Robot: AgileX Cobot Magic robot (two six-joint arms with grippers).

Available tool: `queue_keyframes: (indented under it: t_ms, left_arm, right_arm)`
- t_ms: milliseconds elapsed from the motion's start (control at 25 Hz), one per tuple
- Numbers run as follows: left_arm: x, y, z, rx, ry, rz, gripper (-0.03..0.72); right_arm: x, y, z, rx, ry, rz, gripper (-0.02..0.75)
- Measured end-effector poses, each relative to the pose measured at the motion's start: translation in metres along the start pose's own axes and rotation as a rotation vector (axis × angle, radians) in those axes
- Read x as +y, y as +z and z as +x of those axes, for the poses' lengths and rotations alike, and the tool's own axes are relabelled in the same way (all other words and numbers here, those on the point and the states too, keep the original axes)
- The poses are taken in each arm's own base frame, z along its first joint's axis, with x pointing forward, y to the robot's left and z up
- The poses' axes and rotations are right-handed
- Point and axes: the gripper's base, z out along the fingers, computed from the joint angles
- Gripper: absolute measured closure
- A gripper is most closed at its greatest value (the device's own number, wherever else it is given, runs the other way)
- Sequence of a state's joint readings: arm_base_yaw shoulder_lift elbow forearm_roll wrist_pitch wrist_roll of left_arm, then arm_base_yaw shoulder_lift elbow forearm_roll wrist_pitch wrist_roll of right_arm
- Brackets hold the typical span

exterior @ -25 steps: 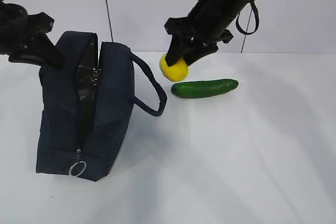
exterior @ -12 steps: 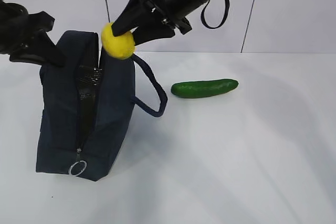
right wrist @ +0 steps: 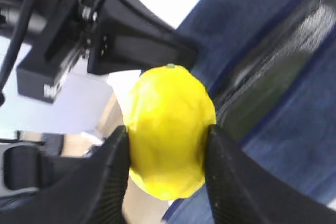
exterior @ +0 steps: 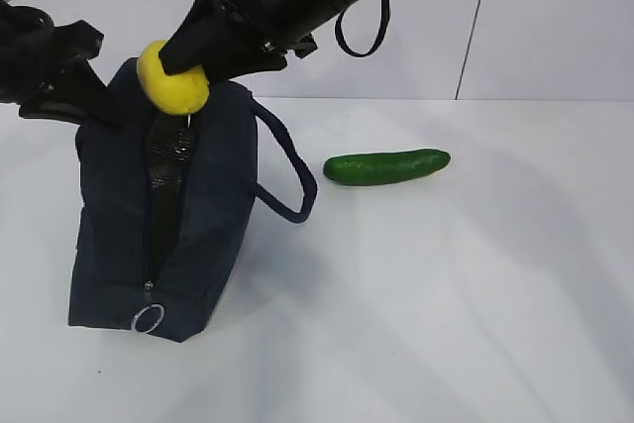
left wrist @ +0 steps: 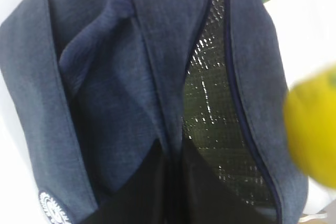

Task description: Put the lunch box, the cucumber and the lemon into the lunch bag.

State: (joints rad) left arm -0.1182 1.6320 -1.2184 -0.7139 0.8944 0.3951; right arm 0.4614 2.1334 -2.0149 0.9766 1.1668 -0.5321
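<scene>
The right gripper (exterior: 176, 74) clamps the lemon (exterior: 172, 77) above the lunch bag (exterior: 158, 215), which stands at the table's (exterior: 475, 294) left edge; it should centre over the slot before releasing. The left gripper (exterior: 87, 106) pinches the bag's rim. The cucumber (exterior: 386, 165) lies mid-table. All three views show the silvery lining (left wrist: 210, 108); the lunch box is unseen.

Narrow zipper gap in lunch bag (exterior: 203, 215) top, left tool (exterior: 84, 96) crowding its left edge.
</scene>
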Motion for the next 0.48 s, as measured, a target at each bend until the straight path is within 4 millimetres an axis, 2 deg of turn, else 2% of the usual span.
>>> queue_keyframes:
  t_ms: [200, 480]
  left_arm:
    - [-0.002, 0.000, 0.001, 0.009, -0.011, 0.019, 0.680]
    - [-0.002, 0.000, 0.001, 0.016, -0.014, 0.026, 0.680]
  right_arm:
    - [-0.007, 0.004, -0.004, -0.049, -0.040, 0.030, 0.381]
    - [-0.047, 0.038, 0.012, -0.002, 0.025, 0.016, 0.381]
